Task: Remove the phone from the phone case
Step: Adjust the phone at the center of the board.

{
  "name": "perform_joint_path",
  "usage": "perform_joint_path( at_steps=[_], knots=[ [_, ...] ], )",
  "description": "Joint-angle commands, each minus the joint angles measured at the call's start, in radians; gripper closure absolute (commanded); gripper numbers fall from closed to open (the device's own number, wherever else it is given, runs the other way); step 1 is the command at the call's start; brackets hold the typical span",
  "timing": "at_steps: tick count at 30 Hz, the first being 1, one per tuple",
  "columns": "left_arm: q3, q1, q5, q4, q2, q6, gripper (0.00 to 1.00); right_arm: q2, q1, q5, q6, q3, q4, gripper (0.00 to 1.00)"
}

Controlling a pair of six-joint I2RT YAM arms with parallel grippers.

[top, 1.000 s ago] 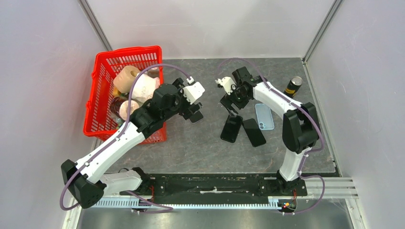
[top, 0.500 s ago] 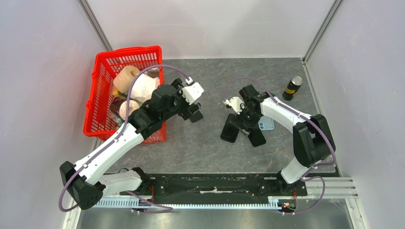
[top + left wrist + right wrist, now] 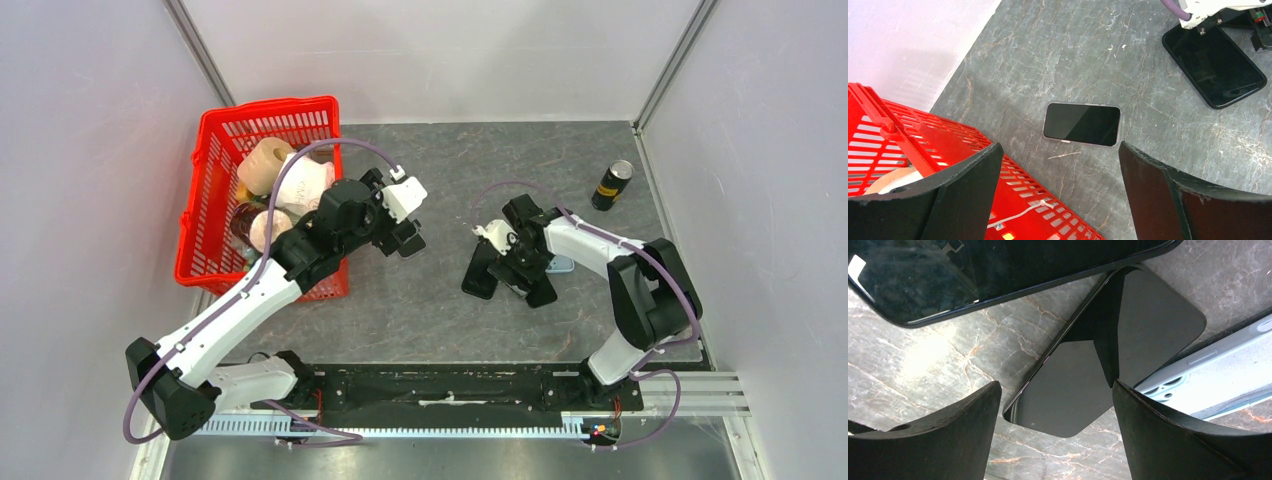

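A light blue phone case [image 3: 1208, 372] lies back up on the table, camera holes showing; in the top view only its edge [image 3: 563, 264] shows beside my right arm. Two black phones [image 3: 998, 275] [image 3: 1148, 320] lie screen up next to it. My right gripper [image 3: 1055, 435] hangs open low over the middle black phone [image 3: 543, 293], holding nothing. In the left wrist view, a third dark phone [image 3: 1082, 123] with a silver edge lies flat on the table. My left gripper [image 3: 1060, 190] is open above it, beside the basket.
A red basket [image 3: 205, 200] with paper rolls and bottles stands at the left; its wall [image 3: 1013, 200] is under my left fingers. A dark can [image 3: 611, 184] stands at the back right. Grey walls close in the table.
My right gripper has moved from the back toward the near side and down over the black phones, covering most of the blue case. The left arm has barely moved.
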Motion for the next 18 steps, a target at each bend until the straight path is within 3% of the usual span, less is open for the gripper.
perform_joint_path(
  at_steps=[1,18],
  knots=[
    [-0.011,-0.001,0.001,0.023,-0.025,-0.003,0.07,0.036,-0.001,0.023,0.022,0.008,0.058,0.12],
    [-0.029,0.000,-0.012,0.030,-0.030,0.010,0.07,0.210,-0.003,0.102,0.082,0.136,0.138,0.39]
  ],
)
